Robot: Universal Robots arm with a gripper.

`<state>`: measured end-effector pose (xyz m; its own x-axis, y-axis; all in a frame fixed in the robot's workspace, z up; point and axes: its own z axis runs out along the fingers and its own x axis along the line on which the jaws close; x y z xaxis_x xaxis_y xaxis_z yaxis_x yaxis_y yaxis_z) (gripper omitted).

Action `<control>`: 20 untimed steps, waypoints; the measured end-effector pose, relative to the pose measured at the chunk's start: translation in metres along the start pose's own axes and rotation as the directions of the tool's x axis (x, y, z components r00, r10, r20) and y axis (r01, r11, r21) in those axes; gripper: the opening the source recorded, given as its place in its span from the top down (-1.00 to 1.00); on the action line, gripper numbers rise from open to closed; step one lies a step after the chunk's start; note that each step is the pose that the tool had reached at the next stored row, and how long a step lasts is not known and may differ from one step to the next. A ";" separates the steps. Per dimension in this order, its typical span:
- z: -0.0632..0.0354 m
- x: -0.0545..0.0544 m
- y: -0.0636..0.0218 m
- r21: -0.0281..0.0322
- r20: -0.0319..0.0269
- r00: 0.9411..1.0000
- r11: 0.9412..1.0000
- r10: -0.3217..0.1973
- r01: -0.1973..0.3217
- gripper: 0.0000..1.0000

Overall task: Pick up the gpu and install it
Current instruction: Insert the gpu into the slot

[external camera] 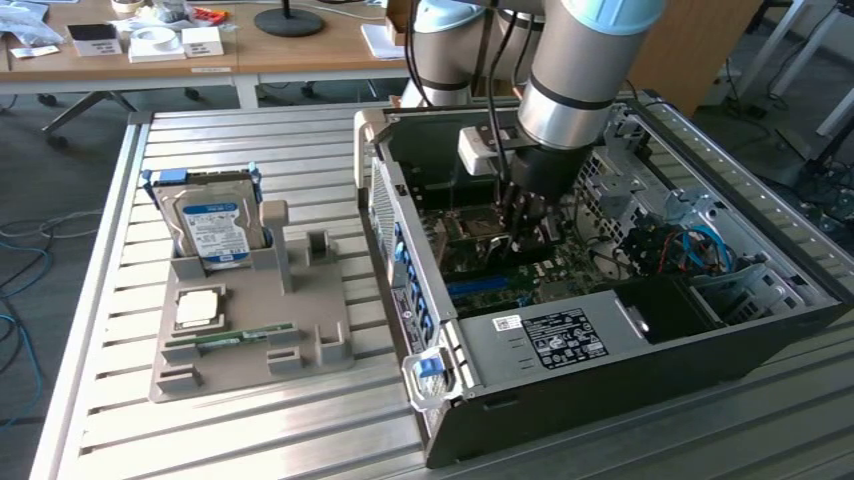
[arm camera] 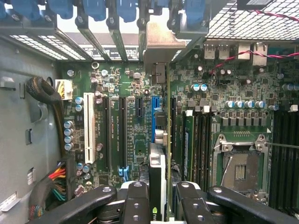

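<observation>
Currently, arm: reaches down from above into the open computer case point(external camera: 747, 330), seen in the exterior view.
gripper point(arm camera: 158, 198): partly closed, with a black finger point(arm camera: 138, 200) on each flat side of the gpu point(arm camera: 157, 175); grips the card edge-on.
gpu: held upright between the fingers, thin edge toward the wrist camera, lined up with the blue expansion slot point(arm camera: 153, 109) on the motherboard point(arm camera: 135, 140); whether seated in that slot cannot be told.
bracket point(arm camera: 159, 44): silvery, at the card's far end, sits at the row of rear slot openings under the blue latches point(arm camera: 96, 9).
CPU socket point(arm camera: 240, 168): to one side of the card, beyond the memory slots.
case position: lies on its side on the slatted metal table point(external camera: 267, 420), open side up.
fixture tray point(external camera: 254, 360): grey, on the table at the exterior view's left, apart from the case.
hard drive point(external camera: 214, 230): stands upright in the tray's far holder, blue-white label facing out.
memory stick point(external camera: 234, 337): green, stands on its long edge in the tray, near a square processor chip point(external camera: 198, 308).
</observation>
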<state>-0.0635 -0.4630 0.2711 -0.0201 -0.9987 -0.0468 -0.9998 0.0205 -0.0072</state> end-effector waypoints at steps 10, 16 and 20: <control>0.0000 0.000 0.0043 0.000 0.000 1.000 1.000 0.000 0.000 0.47; 0.0004 0.001 0.0051 0.000 0.000 1.000 1.000 0.000 0.000 0.47; 0.0024 0.002 0.0069 0.000 0.000 1.000 1.000 0.000 0.000 0.47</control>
<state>-0.0704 -0.4643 0.2686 -0.0201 -0.9987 -0.0469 -0.9998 0.0205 -0.0072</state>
